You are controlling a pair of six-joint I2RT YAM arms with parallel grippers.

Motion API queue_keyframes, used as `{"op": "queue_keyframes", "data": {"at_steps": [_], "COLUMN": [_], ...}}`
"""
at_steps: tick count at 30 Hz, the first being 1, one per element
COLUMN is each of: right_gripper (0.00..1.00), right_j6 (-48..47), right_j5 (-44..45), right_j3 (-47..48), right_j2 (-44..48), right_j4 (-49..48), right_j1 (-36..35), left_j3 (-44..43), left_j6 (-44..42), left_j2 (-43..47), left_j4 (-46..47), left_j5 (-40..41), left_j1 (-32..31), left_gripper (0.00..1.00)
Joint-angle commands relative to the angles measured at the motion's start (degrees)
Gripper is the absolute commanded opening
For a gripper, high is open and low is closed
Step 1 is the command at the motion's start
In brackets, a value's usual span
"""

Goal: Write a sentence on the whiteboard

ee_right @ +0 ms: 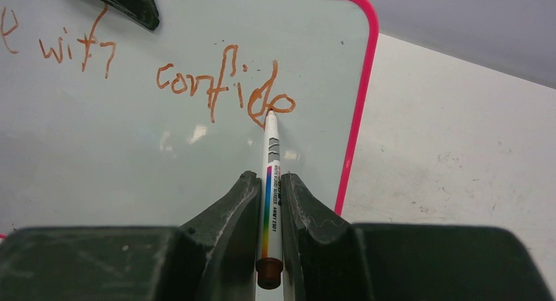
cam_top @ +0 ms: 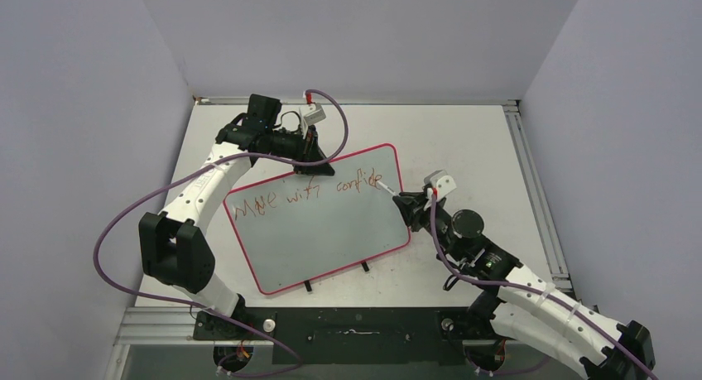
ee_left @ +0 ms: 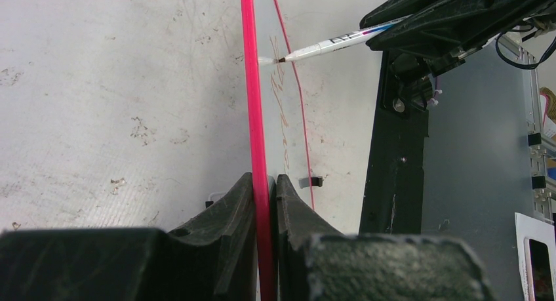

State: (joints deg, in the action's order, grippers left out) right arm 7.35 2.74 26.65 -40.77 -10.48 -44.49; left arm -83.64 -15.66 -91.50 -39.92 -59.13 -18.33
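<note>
The whiteboard (cam_top: 323, 231) lies tilted on the table, pale with a pink-red rim. The sentence (cam_top: 306, 196) in red-brown marker reads "Move with confide"; in the right wrist view the word "confide" (ee_right: 223, 84) is clear. My left gripper (cam_top: 308, 155) is shut on the board's far rim (ee_left: 256, 117), seen edge-on in the left wrist view. My right gripper (cam_top: 403, 204) is shut on a white marker (ee_right: 271, 183) with a rainbow stripe. The marker tip (ee_right: 269, 112) touches the board at the last letter, and it also shows in the left wrist view (ee_left: 283, 60).
Two small black feet (cam_top: 364, 266) stick out under the board's near edge. A metal rail (cam_top: 530, 181) runs along the table's right side. A black base plate (cam_top: 348, 324) lies at the near edge between the arm bases. Grey walls enclose the table.
</note>
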Motion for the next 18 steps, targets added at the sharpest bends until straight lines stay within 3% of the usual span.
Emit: {"op": "queue_keyframes", "data": {"at_steps": [1, 10, 18], "right_gripper": [0.05, 0.05, 0.05], "right_j6": [-0.2, 0.6, 0.6], "right_j5": [0.7, 5.9, 7.6], "right_j3": [0.6, -0.3, -0.7], "right_j2": [-0.9, 6.1, 3.8], "right_j4": [-3.1, -0.4, 0.1], "right_j1": [-1.2, -2.2, -2.2], "left_j3": [1.5, 1.6, 1.6], "left_j6": [-4.1, -4.1, -4.1], "left_j2": [1.4, 1.6, 1.6], "left_j4": [0.0, 0.2, 0.2], "left_j5": [-1.3, -1.2, -1.1], "left_j1": [-0.8, -0.7, -0.7], "left_gripper": [0.0, 0.0, 0.0]}}
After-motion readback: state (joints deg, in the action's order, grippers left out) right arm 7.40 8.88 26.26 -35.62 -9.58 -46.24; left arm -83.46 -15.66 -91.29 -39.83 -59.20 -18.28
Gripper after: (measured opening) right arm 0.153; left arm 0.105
